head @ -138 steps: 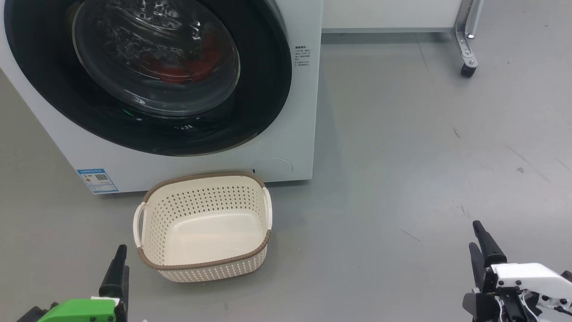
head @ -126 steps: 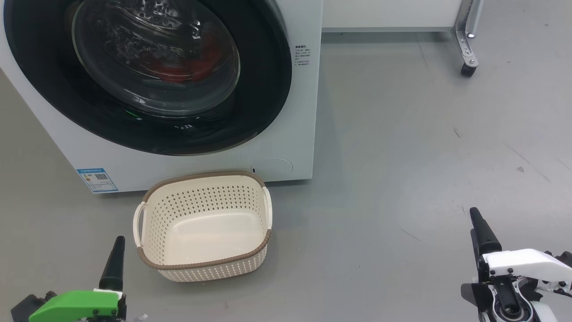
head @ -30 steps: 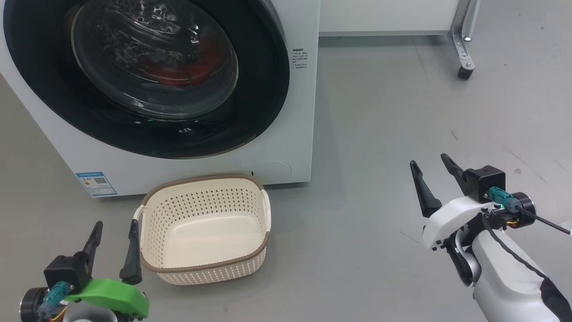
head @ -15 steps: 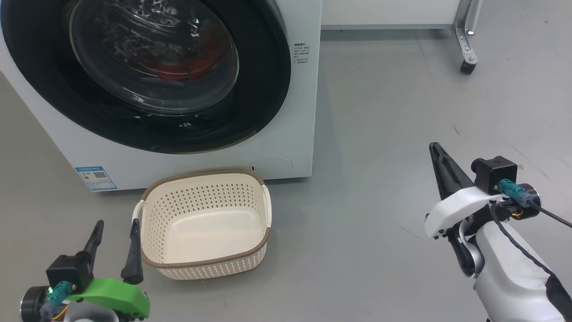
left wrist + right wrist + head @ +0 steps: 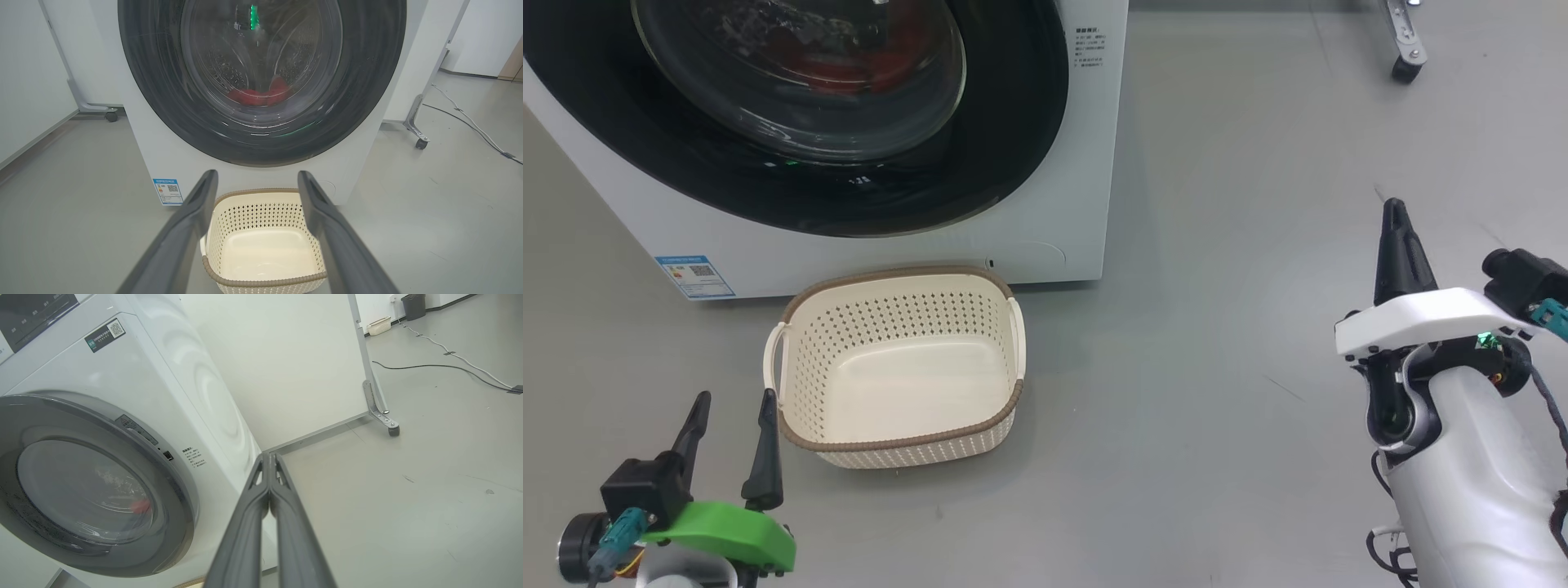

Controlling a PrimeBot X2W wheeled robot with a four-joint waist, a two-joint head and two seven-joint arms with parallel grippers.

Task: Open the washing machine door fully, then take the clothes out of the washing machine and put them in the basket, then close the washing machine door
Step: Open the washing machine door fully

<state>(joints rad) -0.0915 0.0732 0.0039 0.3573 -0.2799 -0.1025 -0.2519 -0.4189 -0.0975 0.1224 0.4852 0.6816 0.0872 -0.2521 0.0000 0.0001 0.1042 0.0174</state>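
Washing machine (image 5: 1086, 188) fills the upper left of the head view: a white, heavy body, judged immovable, so any pull on it goes into the hinge alone. The washing machine door (image 5: 1013, 122) is closed flush, showing a wide glossy black rim around a bulging glass bowl. Judged rigid and fairly heavy; the rim is smooth and likely slippery, and the glass is not a place to press. Best hold is probably the rim's right edge, which stands proud of the white front in the right wrist view, near a small dark fitting (image 5: 168, 455); whether that is a latch I cannot tell. The basket (image 5: 907, 314) sits empty at centre-left, just in front of the machine's base. It is stiff perforated plastic, judged light, so it may skid if bumped. The clothes (image 5: 257, 96) are a red heap low in the drum, seen through the glass. Judged soft, limp and light, best pinched at a raised fold, with some risk of trailing over the door seal. Left gripper (image 5: 735, 395), lower left, stands released with its fingers wide apart and empty, just beside the basket's left handle. Right gripper (image 5: 1395, 208), at right, is clenched with its fingers pressed together on nothing, well apart from the machine
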